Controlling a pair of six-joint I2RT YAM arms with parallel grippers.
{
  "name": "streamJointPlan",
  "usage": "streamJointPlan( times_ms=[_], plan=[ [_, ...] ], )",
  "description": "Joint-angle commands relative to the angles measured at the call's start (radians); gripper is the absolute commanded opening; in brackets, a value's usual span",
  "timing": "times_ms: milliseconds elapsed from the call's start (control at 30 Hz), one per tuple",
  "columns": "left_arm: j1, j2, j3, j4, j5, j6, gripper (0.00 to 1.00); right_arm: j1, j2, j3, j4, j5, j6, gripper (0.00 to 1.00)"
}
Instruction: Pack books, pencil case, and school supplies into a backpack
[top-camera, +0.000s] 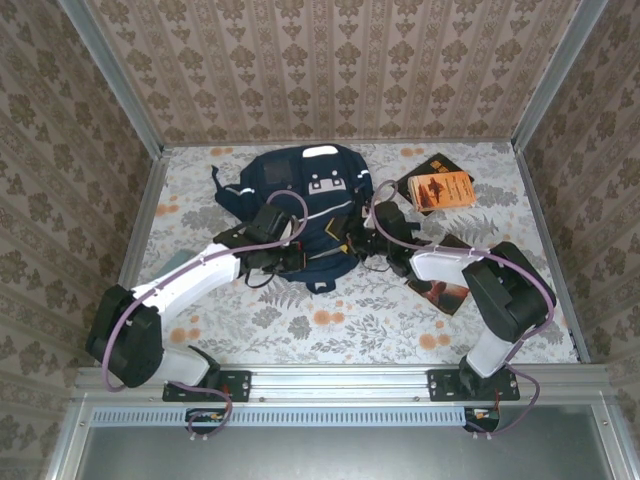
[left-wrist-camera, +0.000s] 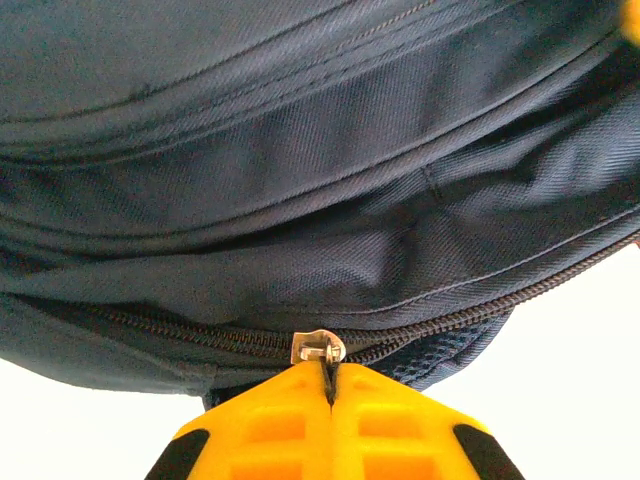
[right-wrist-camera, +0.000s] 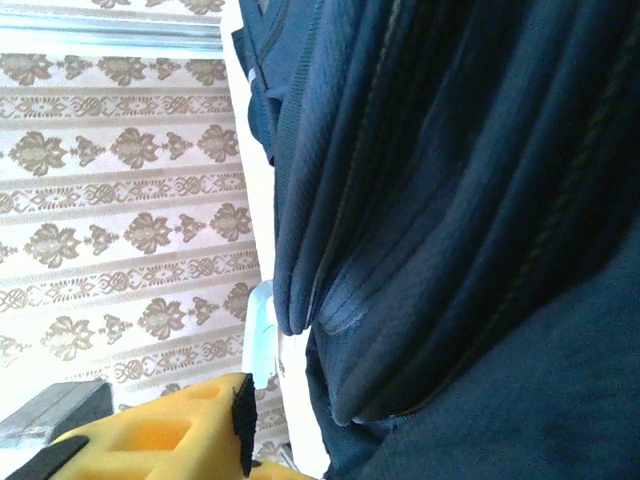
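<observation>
Probably unzipping the large navy-blue fabric backpack.
With left gripper pinched shut on the small metal zipper pull, drag along the teeth; right gripper at backpack's side, width unclear.

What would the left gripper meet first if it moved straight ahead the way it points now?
The zipper pull, which sits right at the tips of the shut left gripper and seems pinched between them. Directly behind it lies the navy fabric of the backpack.
</observation>
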Motion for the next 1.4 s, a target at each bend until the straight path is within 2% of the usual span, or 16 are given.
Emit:
streamJointPlan(
  times_ms=[0,133,267,433,667,767,933,1100,1367],
  plan=[
    [-0.015,0.005,0.05,0.049,0.018,-0.013,0.0,0.039,-0.008,-0.019,0.071,0.071,0.08,0.37],
    [-0.015,-0.003,0.075,-0.033,-0.047,-0.001,0.0,0.038,-0.041,-0.028,0.035,0.104,0.055,0.15],
    [0.0,-0.033,0.091,-0.155,-0.125,0.03,0.0,0.024,-0.097,-0.017,-0.072,0.119,-0.007,0.05],
    [0.091,-0.107,0.055,-0.237,-0.127,0.061,0.0,0.002,-0.167,-0.012,-0.208,0.128,-0.086,0.01],
    [0.178,-0.146,-0.001,-0.222,-0.109,0.081,0.0,-0.037,-0.192,-0.018,-0.198,0.068,-0.137,0.0],
    [0.204,-0.119,0.004,-0.209,-0.125,0.102,0.0,-0.051,-0.188,-0.015,-0.176,0.019,-0.154,0.0],
    [0.299,-0.063,0.019,-0.167,-0.147,0.15,0.0,-0.08,-0.212,-0.02,-0.187,-0.022,-0.185,0.0],
    [0.361,0.023,0.055,-0.104,-0.119,0.179,0.0,-0.1,-0.21,0.005,-0.181,-0.077,-0.204,0.0],
    [0.395,0.156,0.172,-0.054,-0.098,0.197,0.0,-0.078,-0.072,0.124,-0.164,-0.112,-0.202,0.01]
  ],
)
